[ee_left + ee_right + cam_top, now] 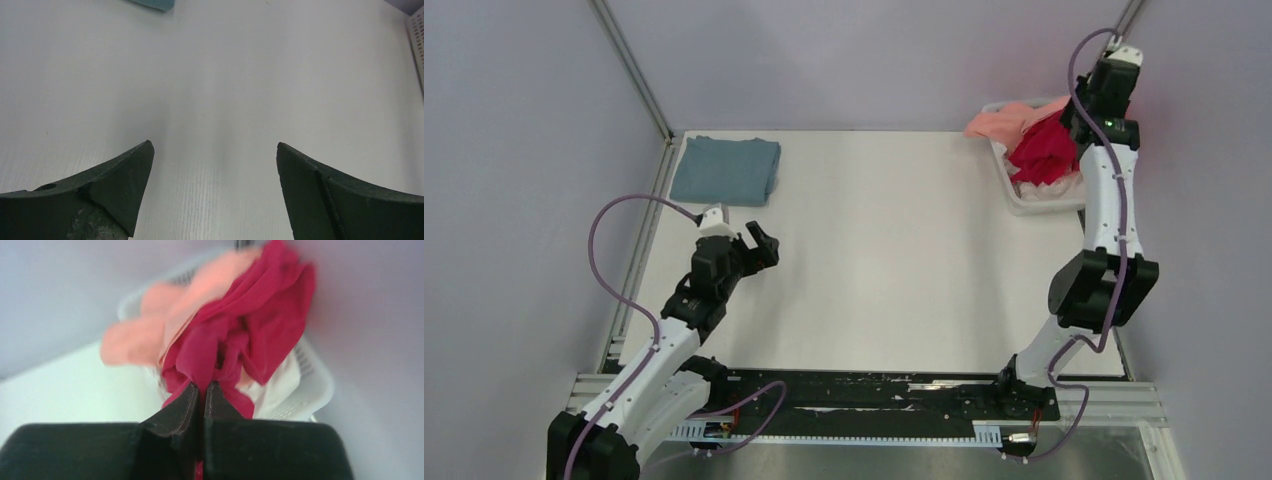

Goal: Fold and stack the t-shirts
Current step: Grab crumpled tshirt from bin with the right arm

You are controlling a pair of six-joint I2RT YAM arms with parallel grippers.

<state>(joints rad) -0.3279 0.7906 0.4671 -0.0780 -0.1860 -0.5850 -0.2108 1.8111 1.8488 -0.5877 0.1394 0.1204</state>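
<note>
Right arm partly hides the red t-shirt and basket.

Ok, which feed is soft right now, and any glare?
Right wrist view: red t-shirt, salmon t-shirt and basket are blurred beyond the shut right gripper. Left wrist view: soft glare streaks on the table past the open left gripper. Top view: sharp, even light.

White basket (slatted) at table's far-right corner.

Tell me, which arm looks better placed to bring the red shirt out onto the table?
Right. The right gripper is shut on the red t-shirt at the basket. The left gripper hangs open over the table, well away from that basket.
</note>
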